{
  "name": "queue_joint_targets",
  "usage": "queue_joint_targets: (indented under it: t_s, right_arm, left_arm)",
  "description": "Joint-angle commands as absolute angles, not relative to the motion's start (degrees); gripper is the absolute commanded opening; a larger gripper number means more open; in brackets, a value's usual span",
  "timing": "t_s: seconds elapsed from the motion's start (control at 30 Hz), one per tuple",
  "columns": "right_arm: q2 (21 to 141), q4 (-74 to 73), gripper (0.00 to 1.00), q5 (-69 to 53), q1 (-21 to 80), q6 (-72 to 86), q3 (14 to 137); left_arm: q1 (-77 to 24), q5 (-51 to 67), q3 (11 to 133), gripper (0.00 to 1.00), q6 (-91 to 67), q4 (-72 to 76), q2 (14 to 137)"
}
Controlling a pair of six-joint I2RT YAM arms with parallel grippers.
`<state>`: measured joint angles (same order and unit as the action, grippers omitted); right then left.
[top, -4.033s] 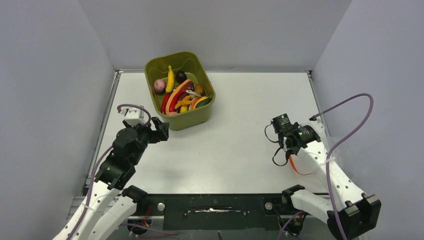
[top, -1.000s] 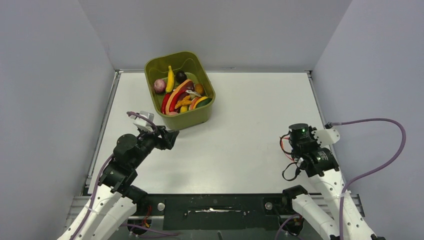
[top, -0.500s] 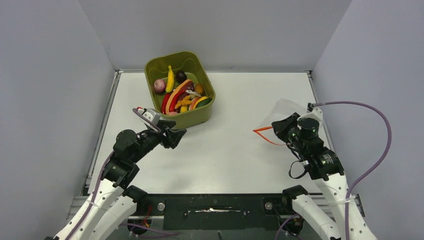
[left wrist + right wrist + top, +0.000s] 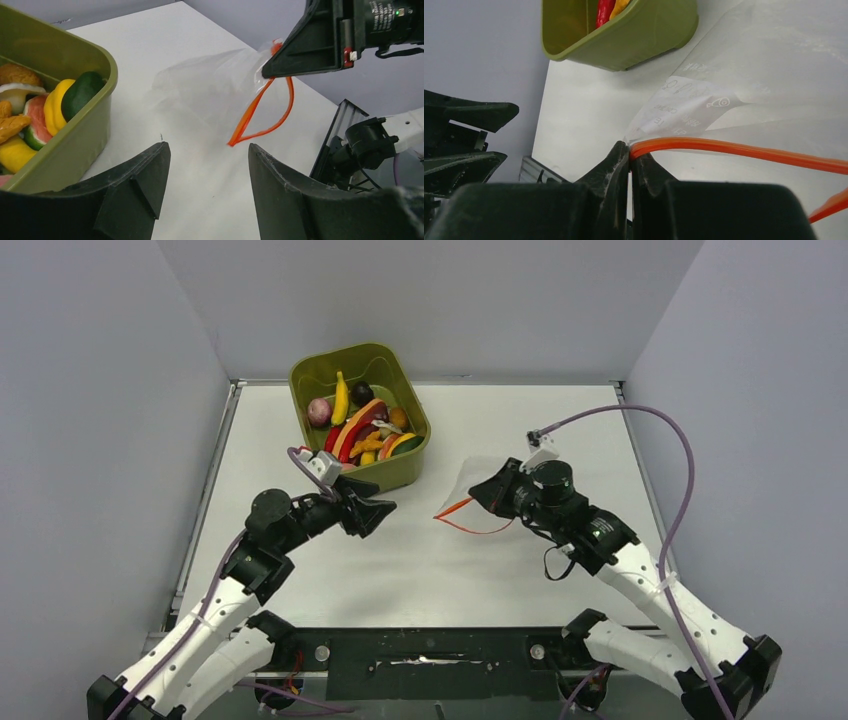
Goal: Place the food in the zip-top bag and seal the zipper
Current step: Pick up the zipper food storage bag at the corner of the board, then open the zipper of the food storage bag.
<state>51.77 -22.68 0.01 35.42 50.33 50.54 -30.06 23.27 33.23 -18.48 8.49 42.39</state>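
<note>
Top external view: the clear zip-top bag [image 4: 478, 472] is barely distinguishable from the worktop [image 4: 560, 420]. Only its zipper [image 4: 452, 508] marks it, right of the olive bin [image 4: 400, 475] holding the food [image 4: 360, 425]. The mouth gapes toward the near edge, with the body running away from it. The right gripper [image 4: 630, 150] has its jaws pinched on the zipper's end. The left gripper [image 4: 207, 155], jaws wide apart and holding nothing, faces the mouth.
</note>
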Motion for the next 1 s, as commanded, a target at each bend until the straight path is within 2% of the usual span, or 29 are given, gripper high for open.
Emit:
queue_joint_targets:
  t_s: [0.0,0.37,0.83,0.9,0.97]
  right_arm:
    - [55.0,-16.1,0.0,1.9,40.5,50.2,55.4]
    - [63.1,-10.3,0.0,0.8,47.5,49.7,59.8]
    - [65.2,-7.7,0.0,-0.6,49.8,50.2,60.5]
    - [65.2,-7.9,0.0,-0.7,49.8,50.2,60.3]
    - [65.0,-8.6,0.0,-0.2,49.9,50.2,60.0]
  left_arm:
    - [-31.9,24.8,33.1,0.58,-20.2,16.6,43.0]
    - [-36.7,22.7,31.8,0.58,-19.7,19.1,46.0]
    - [-41.5,16.1,30.1,0.57,-18.4,21.6,49.0]
    - [-41.7,15.7,30.1,0.46,-18.2,22.1,49.2]
    - [-41.9,15.8,30.1,0.29,-18.4,22.7,49.5]
